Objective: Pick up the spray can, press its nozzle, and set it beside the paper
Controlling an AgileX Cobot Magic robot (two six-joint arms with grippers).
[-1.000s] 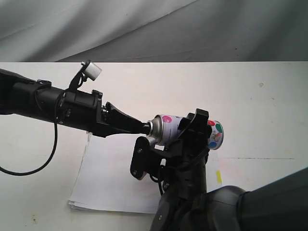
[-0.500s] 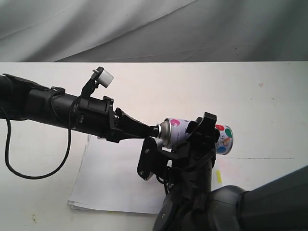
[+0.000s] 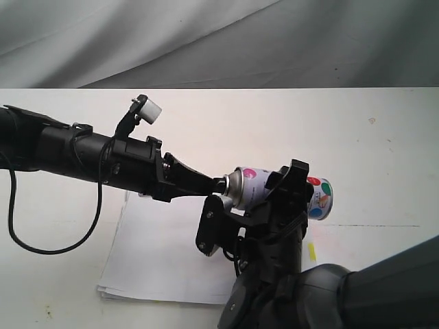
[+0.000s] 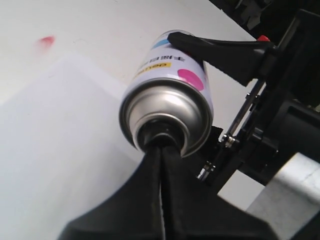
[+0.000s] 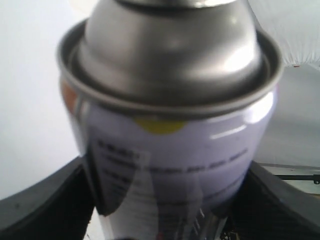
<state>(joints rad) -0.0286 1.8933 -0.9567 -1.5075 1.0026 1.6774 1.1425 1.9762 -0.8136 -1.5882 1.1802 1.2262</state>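
Note:
The spray can (image 3: 250, 186) hangs on its side above the table, silver shoulder pointing left, dotted label to the right. My right gripper (image 3: 289, 190) is shut on its body; its black fingers (image 5: 42, 205) flank the can (image 5: 170, 125) on both sides. My left gripper (image 3: 218, 184) is shut, and its joined tips (image 4: 161, 146) are against the middle of the can's silver top (image 4: 167, 112). The black nozzle is mostly hidden behind those tips. The white paper (image 3: 161, 253) lies flat on the table below and left of the can, and also shows in the left wrist view (image 4: 55, 150).
A small yellow tab (image 3: 311, 251) lies on the table right of the paper, near my right arm (image 3: 329, 295). The left arm's cable (image 3: 41, 240) loops down over the table. A grey cloth backdrop (image 3: 219, 41) rises behind the white table (image 3: 384, 151).
Since a second ago, both grippers and the can shifted right together, the left tips staying on the can's top. Over the last half second nothing moved.

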